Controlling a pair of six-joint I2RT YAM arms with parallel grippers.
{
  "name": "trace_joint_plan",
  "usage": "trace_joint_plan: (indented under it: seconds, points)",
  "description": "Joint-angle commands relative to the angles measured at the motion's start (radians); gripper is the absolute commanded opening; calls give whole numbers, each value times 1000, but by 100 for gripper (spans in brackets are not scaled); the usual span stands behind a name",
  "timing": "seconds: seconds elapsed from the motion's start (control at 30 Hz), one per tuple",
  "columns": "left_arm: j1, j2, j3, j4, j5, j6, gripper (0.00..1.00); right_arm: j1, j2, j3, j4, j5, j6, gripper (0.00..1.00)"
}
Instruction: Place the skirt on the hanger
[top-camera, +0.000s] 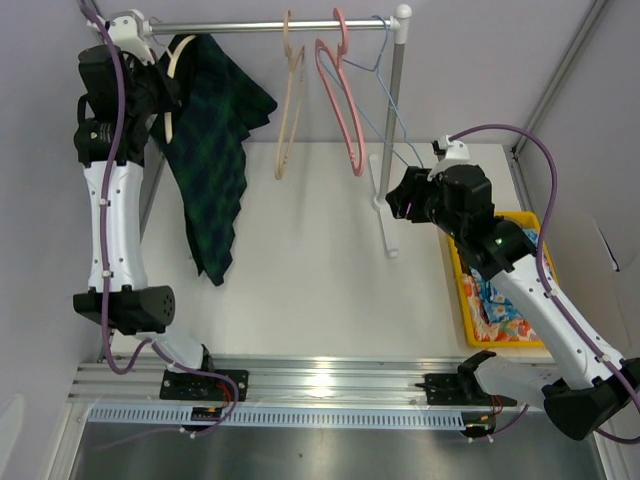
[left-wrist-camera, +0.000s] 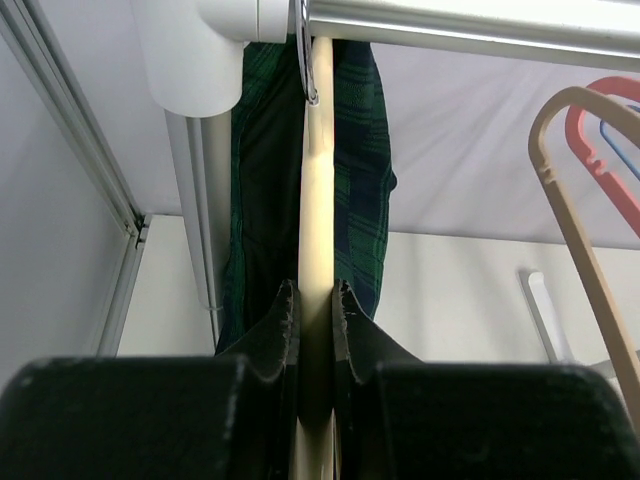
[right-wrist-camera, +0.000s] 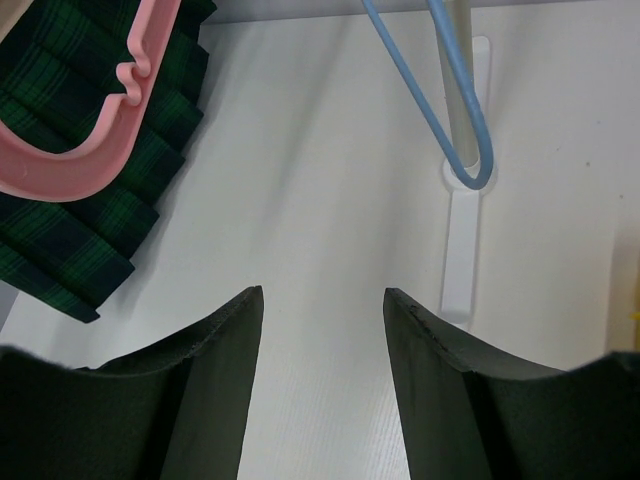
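The dark green plaid skirt hangs draped over the cream hanger at the left end of the rail. My left gripper is raised beside it. In the left wrist view this gripper is shut on the hanger, whose top meets the rail, with the skirt hanging behind. My right gripper hovers near the rack's post, open and holding nothing. In its wrist view the fingertips stand wide apart over bare table, and the skirt's hem shows at the upper left.
A tan hanger, a pink hanger and a thin blue hanger hang on the rail. The rack's post and white base stand at the right. A yellow basket holds floral cloth.
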Motion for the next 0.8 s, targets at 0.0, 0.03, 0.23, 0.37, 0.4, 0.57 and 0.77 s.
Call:
trace_joint_plan:
  seconds: [0.0,0.03,0.23,0.37,0.4,0.57,0.77]
  points:
    - [12,-71,-17,133,27,-34,16,-6,-2,25,34,-9,-6,57]
    - [12,-83,-23,136,29,-34,23,-8,-5,26,31,-9,-5,57]
    - [11,-135,-46,121,21,-37,47,-9,-10,28,11,-9,-1,58]
    - [12,-177,-73,115,15,-39,52,-12,-14,30,-3,-9,2,58]
    - [12,-189,-72,110,7,-39,54,-17,-16,30,-9,-11,3,58]
    - [12,-235,-67,69,-8,-56,55,-40,-33,27,-32,-26,14,58]
    - [-57,-362,-171,77,49,-88,55,-110,-82,4,-69,-64,34,61]
